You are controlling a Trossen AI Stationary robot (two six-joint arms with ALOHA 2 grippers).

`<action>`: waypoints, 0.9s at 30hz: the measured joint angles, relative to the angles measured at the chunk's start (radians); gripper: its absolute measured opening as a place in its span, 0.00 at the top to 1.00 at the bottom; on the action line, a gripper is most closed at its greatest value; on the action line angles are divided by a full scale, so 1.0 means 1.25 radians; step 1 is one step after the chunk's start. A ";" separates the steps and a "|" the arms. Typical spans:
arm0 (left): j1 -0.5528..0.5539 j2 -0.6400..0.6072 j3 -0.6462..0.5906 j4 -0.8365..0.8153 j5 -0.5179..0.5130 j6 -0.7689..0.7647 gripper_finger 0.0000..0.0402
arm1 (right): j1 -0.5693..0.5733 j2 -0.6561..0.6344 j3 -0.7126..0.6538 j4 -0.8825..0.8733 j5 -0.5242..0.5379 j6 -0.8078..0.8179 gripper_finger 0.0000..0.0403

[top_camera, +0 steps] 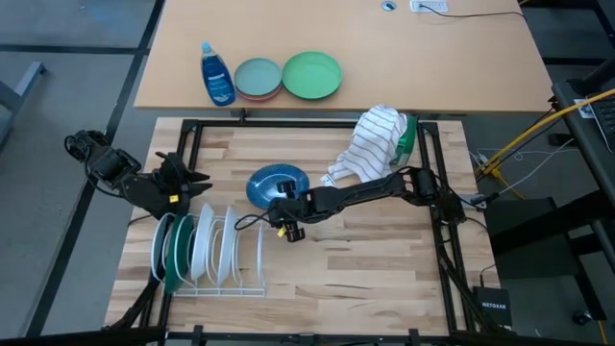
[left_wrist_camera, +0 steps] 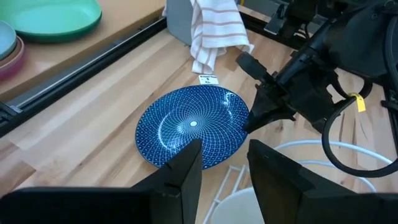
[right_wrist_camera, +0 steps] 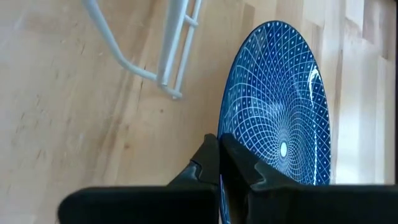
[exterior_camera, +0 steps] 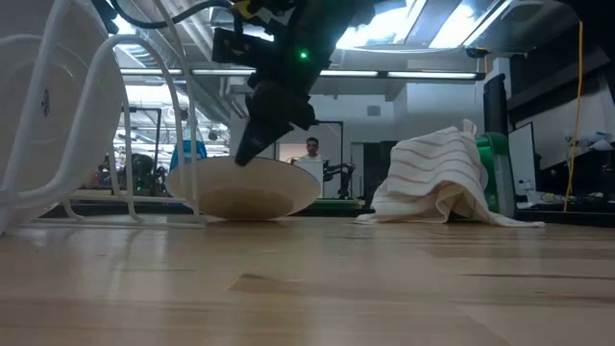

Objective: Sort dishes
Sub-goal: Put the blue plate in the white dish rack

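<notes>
Blue patterned plate [top_camera: 278, 185] is lying flat on the table [top_camera: 384, 269], and you're pinching its rim with the right gripper [top_camera: 286, 207], fingers closing tight on the edge. You're hovering the left gripper [top_camera: 195, 183] over the rack [top_camera: 216, 252], fingers parted and holding nothing. Most of the job is looking done: the green plate [top_camera: 174, 247] and white plates [top_camera: 213, 245] are already standing in the rack, leaving only this blue one. You're working just beside the rack's wire posts, and the striped towel [top_camera: 370, 142] is sitting close behind.
</notes>
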 joint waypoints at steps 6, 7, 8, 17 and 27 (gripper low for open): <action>0.000 0.000 0.000 -0.001 0.000 0.000 0.70 | -0.001 0.018 0.000 0.004 -0.051 0.024 0.99; 0.000 0.000 0.000 -0.001 0.000 0.000 0.70 | -0.001 0.024 -0.001 -0.001 -0.054 0.024 0.99; 0.000 0.000 0.000 -0.002 0.000 0.000 0.70 | 0.000 0.031 -0.001 0.000 -0.055 0.024 1.00; 0.000 0.000 0.000 -0.002 0.001 -0.004 0.70 | -0.001 0.066 -0.001 0.004 -0.065 0.028 1.00; 0.000 0.000 0.000 -0.006 0.001 -0.006 0.70 | -0.001 0.065 -0.001 0.006 -0.061 0.050 0.96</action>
